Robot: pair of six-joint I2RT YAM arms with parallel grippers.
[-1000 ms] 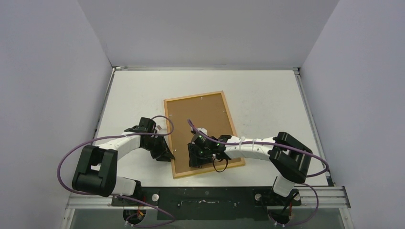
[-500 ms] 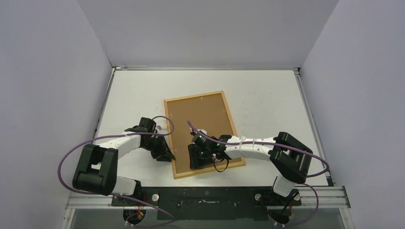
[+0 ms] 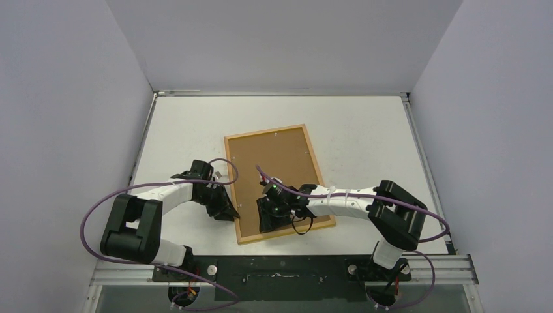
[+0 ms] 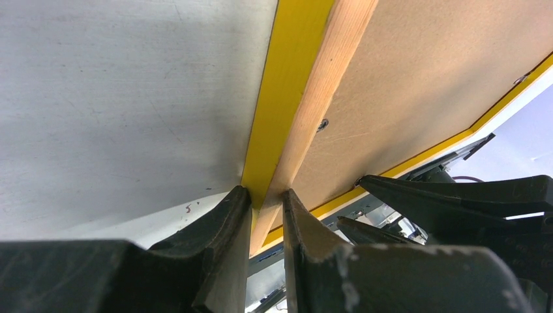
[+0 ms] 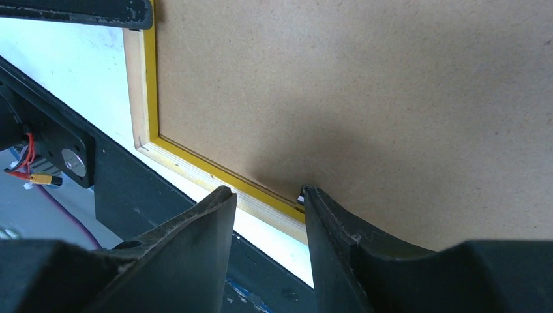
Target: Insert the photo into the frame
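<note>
The thin rectangular picture frame (image 4: 287, 78), bright yellow on its outer side and light wood on its back, is lying back-up on the white table (image 3: 365, 143). A plain brown fibreboard backing board (image 3: 274, 163) is filling the frame's opening. The photo is not showing in any view, since the board is hiding whatever lies inside the frame.

The left gripper (image 4: 265, 193) is clamping the frame's left rail, close to the frame's near-left corner. One black finger is pressing on the yellow outer side and the other on the wooden back. A small metal tab (image 4: 323, 123) is sitting on the board just inside that rail.

The right gripper (image 5: 265, 191) is hanging over the frame's near rail, between the frame's near corners. Its two fingers are standing apart with the rail crossing the gap, and nothing is being pinched between them. One fingertip is resting just beside a small pale tab (image 5: 301, 194) at the board's near edge.

Against the view from a second ago, the frame is lying almost where it was. The left gripper is keeping the same hold at the same spot on the left rail. The right gripper is sitting a touch closer to the frame's near rail.
</note>
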